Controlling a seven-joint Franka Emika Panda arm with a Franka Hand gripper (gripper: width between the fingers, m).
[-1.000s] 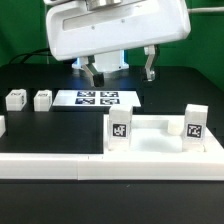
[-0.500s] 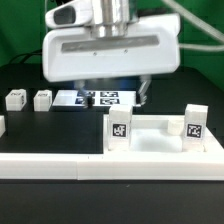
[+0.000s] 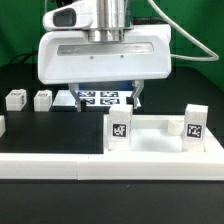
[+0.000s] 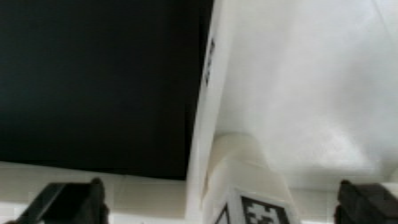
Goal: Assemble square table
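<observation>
The tool [image 3: 107,97] hangs open and empty over the square table slab [image 3: 155,142], which lies on the desk [image 3: 30,135]. Two tagged posts [image 3: 120,131] seem to stand on it already. The loose leg posts [image 3: 42,99] are not yet fitted.

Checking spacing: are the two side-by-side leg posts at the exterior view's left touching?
Apart: exterior view shows black table between left post and right post.

My gripper [image 3: 106,96], as I hold it here: set low, pointing straight down, its two fingers [image 4: 68,203] spread wide apart.
</observation>
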